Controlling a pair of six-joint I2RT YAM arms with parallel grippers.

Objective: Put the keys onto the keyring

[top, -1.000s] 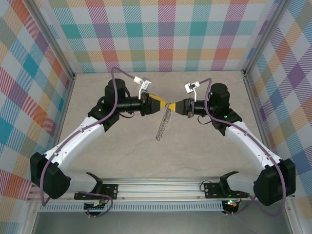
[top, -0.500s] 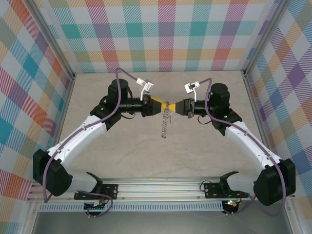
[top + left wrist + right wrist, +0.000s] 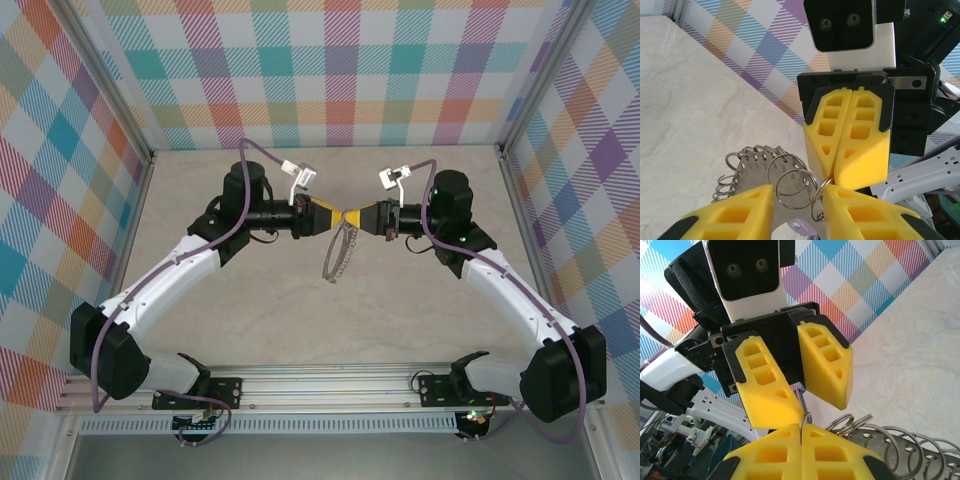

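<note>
Above the table's middle my two grippers meet tip to tip. The right gripper (image 3: pixel 357 215) (image 3: pixel 801 426) (image 3: pixel 834 177) is shut on one small wire loop (image 3: pixel 821 197) of the keyring (image 3: pixel 337 255). The keyring is a grey numbered plate (image 3: pixel 755 167) (image 3: pixel 920 452) edged with wire loops, and it hangs from that pinch. My left gripper (image 3: pixel 338 216) (image 3: pixel 798 192) (image 3: pixel 824 407) has its jaws apart, with the plate's top and the pinched loop in the gap. The keys' lilac tag (image 3: pixel 802 229) lies low between the left fingers. The dark key itself is hidden.
The beige tabletop (image 3: pixel 330 330) is boxed in by plaid walls (image 3: pixel 330 70) at the back and both sides. An aluminium rail (image 3: pixel 330 385) carrying the arm bases runs along the near edge.
The hanging keyring swayed a little to the right and back to the left. The left arm's elbow shifted slightly. Both grippers stayed tip to tip.
</note>
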